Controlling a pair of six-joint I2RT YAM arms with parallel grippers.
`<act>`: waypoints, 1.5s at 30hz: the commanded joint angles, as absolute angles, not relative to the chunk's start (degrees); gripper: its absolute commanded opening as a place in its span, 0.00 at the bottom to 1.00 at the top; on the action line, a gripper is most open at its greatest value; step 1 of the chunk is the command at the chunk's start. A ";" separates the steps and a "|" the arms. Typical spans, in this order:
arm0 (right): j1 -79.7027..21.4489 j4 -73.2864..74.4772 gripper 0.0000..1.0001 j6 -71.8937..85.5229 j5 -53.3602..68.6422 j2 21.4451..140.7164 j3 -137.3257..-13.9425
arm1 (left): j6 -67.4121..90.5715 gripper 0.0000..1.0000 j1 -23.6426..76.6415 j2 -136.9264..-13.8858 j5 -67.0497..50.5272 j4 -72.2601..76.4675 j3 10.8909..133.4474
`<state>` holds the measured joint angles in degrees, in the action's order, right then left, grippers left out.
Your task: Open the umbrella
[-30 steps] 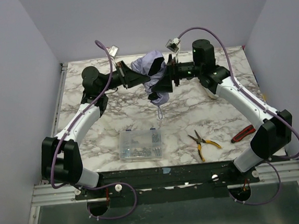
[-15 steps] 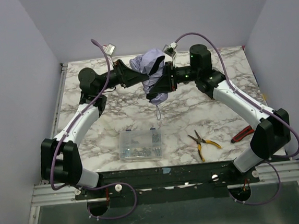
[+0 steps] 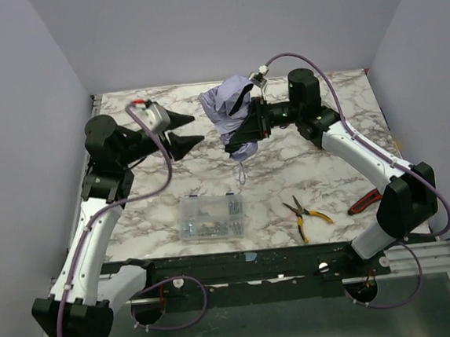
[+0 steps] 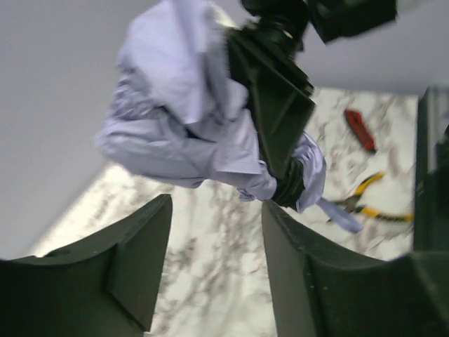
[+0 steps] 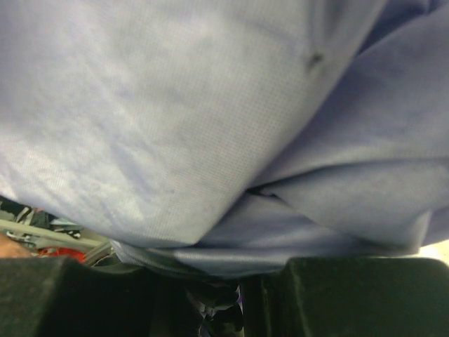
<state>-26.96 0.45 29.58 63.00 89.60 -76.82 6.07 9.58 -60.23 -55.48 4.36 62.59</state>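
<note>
Grips the umbrella [image 3: 226, 105] in the clenched right gripper [image 3: 241, 131], lilac cloth bunched over and ahead of its fingers, strap [image 3: 241, 167] dangling below. Holds the left gripper [image 3: 199, 128] spread wide and empty, pointed at the bundle, just short of it, not touching.

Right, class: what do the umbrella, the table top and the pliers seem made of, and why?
The umbrella: thin woven cloth, matt lilac; it crumples into soft folds, and a fine weave shows close up.
The table top: marble or marble-look laminate, smooth; grey veins on white, cannot tell which.
The pliers: yellow handles, probably plastic or rubber grips; dark tips, likely metal.
</note>
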 commanded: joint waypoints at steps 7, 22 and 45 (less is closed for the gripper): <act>-26.86 3.96 0.01 26.19 70.68 89.98 -77.14 | -58.48 0.42 24.79 -56.13 -44.34 -22.93 63.68; -28.10 10.59 0.01 19.84 69.08 88.81 -76.64 | -63.25 0.34 31.14 -59.04 -41.79 -21.11 64.66; -28.49 11.03 0.01 19.63 70.03 90.96 -78.31 | -71.22 0.43 33.20 -58.83 -38.28 -19.28 62.50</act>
